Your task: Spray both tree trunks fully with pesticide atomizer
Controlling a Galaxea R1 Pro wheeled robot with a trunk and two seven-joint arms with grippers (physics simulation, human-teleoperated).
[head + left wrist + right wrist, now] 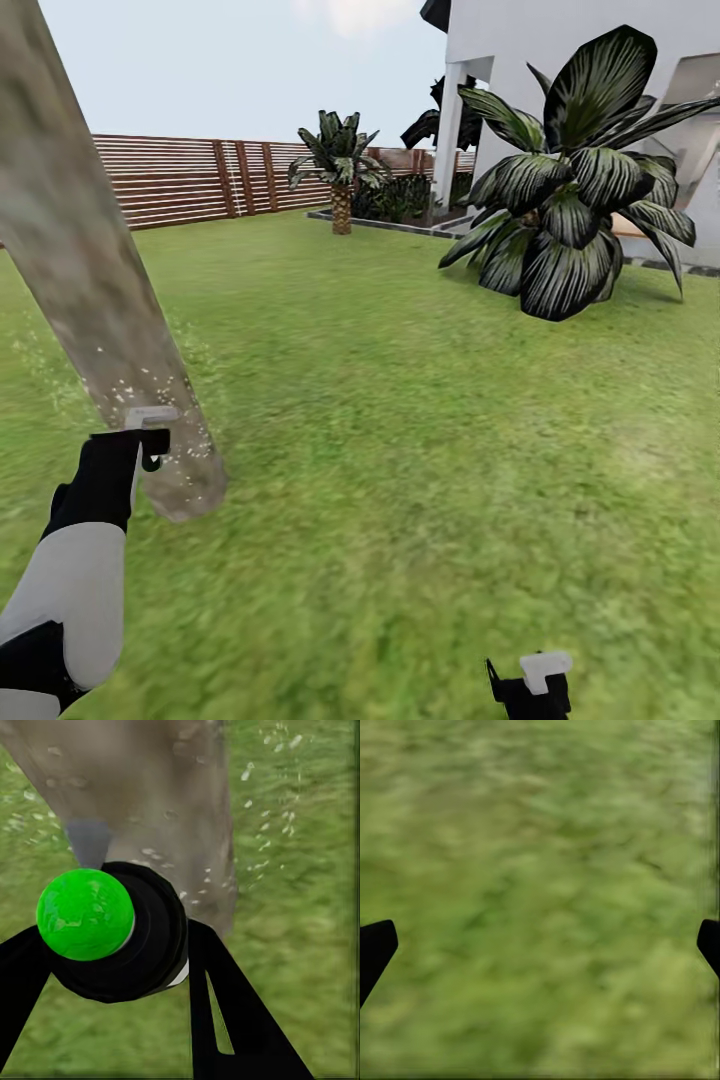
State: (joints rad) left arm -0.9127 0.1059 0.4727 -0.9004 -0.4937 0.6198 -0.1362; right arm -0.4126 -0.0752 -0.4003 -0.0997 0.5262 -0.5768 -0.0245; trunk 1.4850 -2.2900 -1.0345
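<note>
Jaws of left gripper (112,945) around atomizer (120,930)

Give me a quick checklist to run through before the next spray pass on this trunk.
1. Atomizer held: ok, the left gripper has its jaws closed on the dark bottle.
2. Nozzle facing the tree trunk: ok, the trunk sits straight ahead in the left wrist view.
3. Spray landing: ok, pale specks dot the lower trunk.
4. Trunk fully covered: cannot tell, its upper part runs out of the picture.
5. Right gripper free: ok, jaws open over the lawn.
</note>
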